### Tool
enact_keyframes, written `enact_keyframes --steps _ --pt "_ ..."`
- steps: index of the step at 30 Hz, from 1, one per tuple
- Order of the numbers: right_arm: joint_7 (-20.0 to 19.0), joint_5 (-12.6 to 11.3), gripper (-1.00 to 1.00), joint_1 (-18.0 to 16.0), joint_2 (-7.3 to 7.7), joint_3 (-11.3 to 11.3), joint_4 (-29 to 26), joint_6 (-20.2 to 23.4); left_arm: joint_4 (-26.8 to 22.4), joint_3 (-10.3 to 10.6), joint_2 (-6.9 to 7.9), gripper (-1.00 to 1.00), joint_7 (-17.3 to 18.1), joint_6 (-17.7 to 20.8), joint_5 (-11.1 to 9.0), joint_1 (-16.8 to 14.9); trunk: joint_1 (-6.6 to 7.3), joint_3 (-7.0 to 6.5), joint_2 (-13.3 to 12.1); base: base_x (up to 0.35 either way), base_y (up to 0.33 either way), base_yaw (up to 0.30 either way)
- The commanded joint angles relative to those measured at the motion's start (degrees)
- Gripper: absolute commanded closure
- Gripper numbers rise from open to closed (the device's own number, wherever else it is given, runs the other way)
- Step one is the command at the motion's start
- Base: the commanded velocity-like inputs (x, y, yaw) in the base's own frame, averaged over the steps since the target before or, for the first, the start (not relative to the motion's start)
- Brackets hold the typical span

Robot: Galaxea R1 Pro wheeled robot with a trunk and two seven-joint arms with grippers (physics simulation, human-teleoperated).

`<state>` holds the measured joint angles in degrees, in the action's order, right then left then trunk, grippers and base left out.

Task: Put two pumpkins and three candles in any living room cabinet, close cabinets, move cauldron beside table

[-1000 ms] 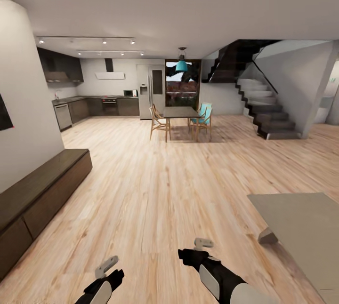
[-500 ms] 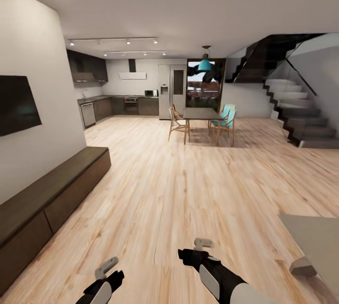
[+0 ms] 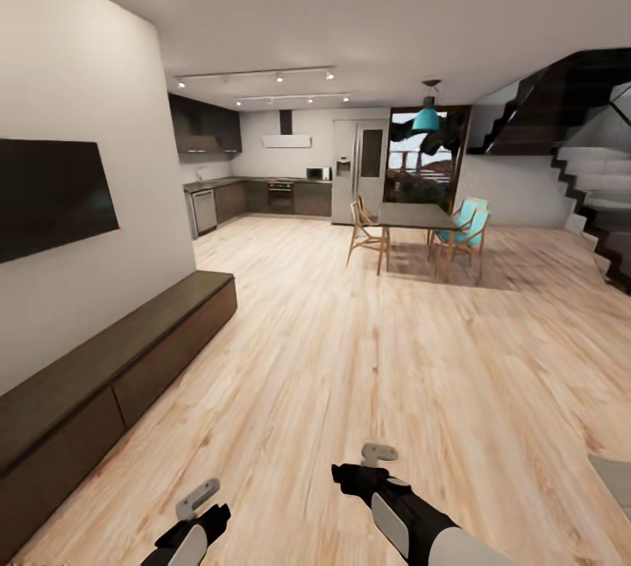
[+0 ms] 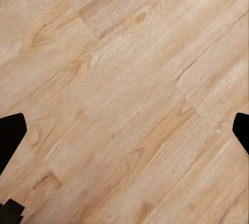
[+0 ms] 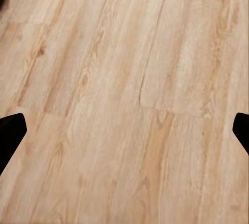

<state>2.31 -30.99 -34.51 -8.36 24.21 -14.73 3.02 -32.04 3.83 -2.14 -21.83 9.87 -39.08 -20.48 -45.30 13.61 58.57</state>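
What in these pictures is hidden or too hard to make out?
- Cabinet, head view: its near end is cut off by the picture's edge; its closed fronts hide the inside.
- Table, head view: just a pale corner shows at the edge.
- Kitchen counter, head view: too far and small to tell its items.
- Left gripper and right gripper, wrist views: fingertips are cut off at the sides, over bare floor.

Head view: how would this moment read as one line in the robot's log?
state: in transit | left gripper: open, empty | right gripper: open, empty | cabinet: closed, left | floor
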Motion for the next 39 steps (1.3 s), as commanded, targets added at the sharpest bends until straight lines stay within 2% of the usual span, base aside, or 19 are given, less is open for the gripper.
enact_keyframes --steps 1,6,13,19,20,27,32,36,39 --pt "0.24 -0.38 -1.00 -0.03 0.07 0.40 -0.12 0.24 0.02 0.26 0.03 -1.00 -0.40 0.13 -0.38 -0.02 -0.03 0.08 0.05 0.290 -0.191 0.274" --pt "0.24 -0.38 -1.00 -0.03 0.14 0.40 0.21 0.15 5.74 0.19 0.02 -1.00 0.18 -0.62 -0.17 -0.07 -0.03 0.08 0.05 0.283 -0.207 0.274" --pt "-0.01 -0.59 -1.00 -0.03 0.34 0.32 1.91 -2.23 17.12 0.67 0.02 -1.00 0.41 -5.17 0.52 0.00 -0.03 0.08 0.05 0.281 -0.213 0.274" --pt "-0.17 -0.53 -1.00 -0.03 0.37 0.32 9.82 -5.46 24.39 0.94 -0.45 -1.00 0.51 -8.42 0.66 0.24 -0.03 0.08 0.05 0.280 -0.213 0.274" --pt "-0.29 -0.55 -1.00 0.06 0.42 0.31 12.64 -7.27 26.44 0.98 -0.64 -1.00 0.58 -9.43 0.67 0.36 -0.03 0.08 0.05 0.281 -0.212 0.274" --pt "-0.38 -0.50 -1.00 2.48 0.45 0.31 15.92 -9.95 29.07 1.00 -1.57 -1.00 0.65 -13.06 0.67 0.67 -0.03 0.16 0.05 0.232 -0.193 0.271" --pt "-0.38 -0.59 -1.00 3.35 0.48 0.31 17.18 -10.11 29.21 1.00 -1.50 -1.00 0.65 -13.72 0.66 1.00 -0.03 0.42 0.05 0.115 -0.132 0.236" --pt "-0.34 -0.48 -1.00 5.88 0.45 0.31 17.36 -10.72 29.23 1.00 -1.22 -1.00 0.65 -14.22 0.91 2.19 -0.03 0.70 0.05 0.033 -0.096 0.194" --pt "-0.32 -0.60 -1.00 6.97 0.47 0.31 17.44 -11.96 29.23 1.00 -1.06 -1.00 0.68 -16.82 1.06 3.19 -0.03 0.93 0.05 0.006 -0.055 0.177"
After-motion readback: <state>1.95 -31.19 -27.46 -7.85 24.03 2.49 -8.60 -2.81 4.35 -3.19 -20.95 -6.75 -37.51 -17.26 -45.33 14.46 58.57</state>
